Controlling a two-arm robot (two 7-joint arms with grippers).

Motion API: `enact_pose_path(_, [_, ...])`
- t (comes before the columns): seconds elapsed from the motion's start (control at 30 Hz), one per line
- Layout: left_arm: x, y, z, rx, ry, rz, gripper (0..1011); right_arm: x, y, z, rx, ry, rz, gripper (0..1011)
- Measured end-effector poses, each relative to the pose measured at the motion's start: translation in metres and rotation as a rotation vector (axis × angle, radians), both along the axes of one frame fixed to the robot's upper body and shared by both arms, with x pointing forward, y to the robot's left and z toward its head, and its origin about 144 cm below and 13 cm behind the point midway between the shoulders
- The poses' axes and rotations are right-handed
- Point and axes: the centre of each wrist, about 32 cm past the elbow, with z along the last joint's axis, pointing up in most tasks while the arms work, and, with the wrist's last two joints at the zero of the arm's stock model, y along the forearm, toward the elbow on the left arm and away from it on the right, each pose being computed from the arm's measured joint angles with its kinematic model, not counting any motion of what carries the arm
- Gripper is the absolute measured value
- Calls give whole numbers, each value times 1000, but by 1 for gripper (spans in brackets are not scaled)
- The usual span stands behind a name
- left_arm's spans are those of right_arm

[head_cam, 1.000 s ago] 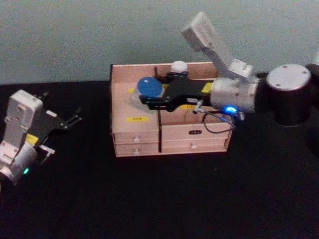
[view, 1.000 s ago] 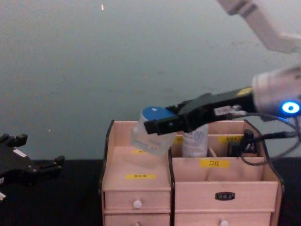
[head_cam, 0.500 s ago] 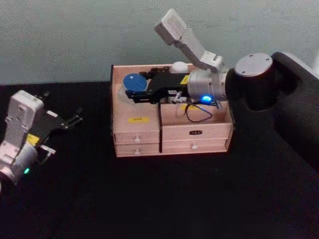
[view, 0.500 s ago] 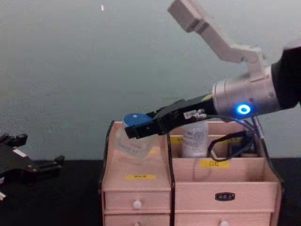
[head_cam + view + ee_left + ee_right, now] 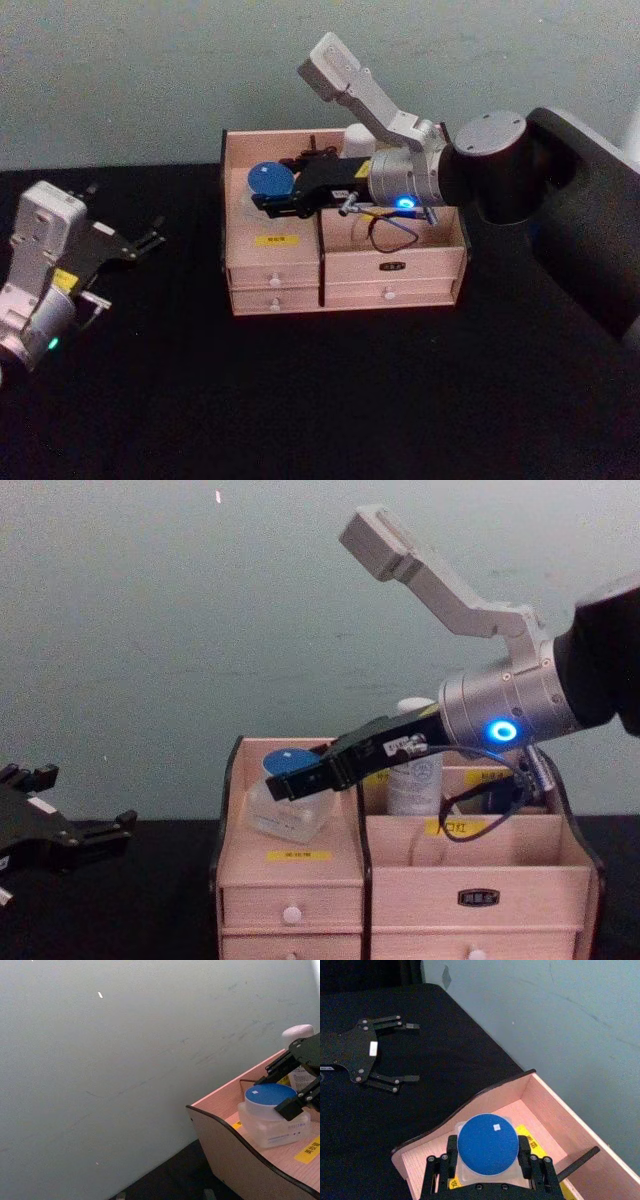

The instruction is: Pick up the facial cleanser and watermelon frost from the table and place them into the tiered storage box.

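Observation:
The watermelon frost (image 5: 487, 1141), a clear jar with a blue lid, hangs tilted low in the left rear compartment of the tiered storage box (image 5: 272, 265). My right gripper (image 5: 300, 780) is shut on the jar's sides, reaching in from the right. Seen from the left wrist, the jar (image 5: 274, 1125) sits close to the shelf floor; I cannot tell if it touches. The facial cleanser (image 5: 414, 776) stands upright in the compartment just right of the divider, its white cap (image 5: 360, 133) showing behind the arm. My left gripper (image 5: 412, 1052) rests open over the table, left of the box.
The storage box (image 5: 470, 865) has yellow labels and small white-knobbed drawers at its front. A small dark item (image 5: 500, 792) stands in the right rear compartment. The black table (image 5: 320, 400) stretches out in front. A pale wall rises close behind the box.
My right gripper has carried the jar leftward and down, from above the box's left section into its left rear compartment. The left arm has not moved.

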Motion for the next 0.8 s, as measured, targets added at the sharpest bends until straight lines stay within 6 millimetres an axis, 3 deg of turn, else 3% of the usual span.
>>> enact_pose_path(0.53, [0,0,0,0,0,0,1001,1,1,0,-5,6,-5,745])
enact_pose_path(0.8, [0,0,0,0,0,0,1001,1,1,0,-4,6,-5,959])
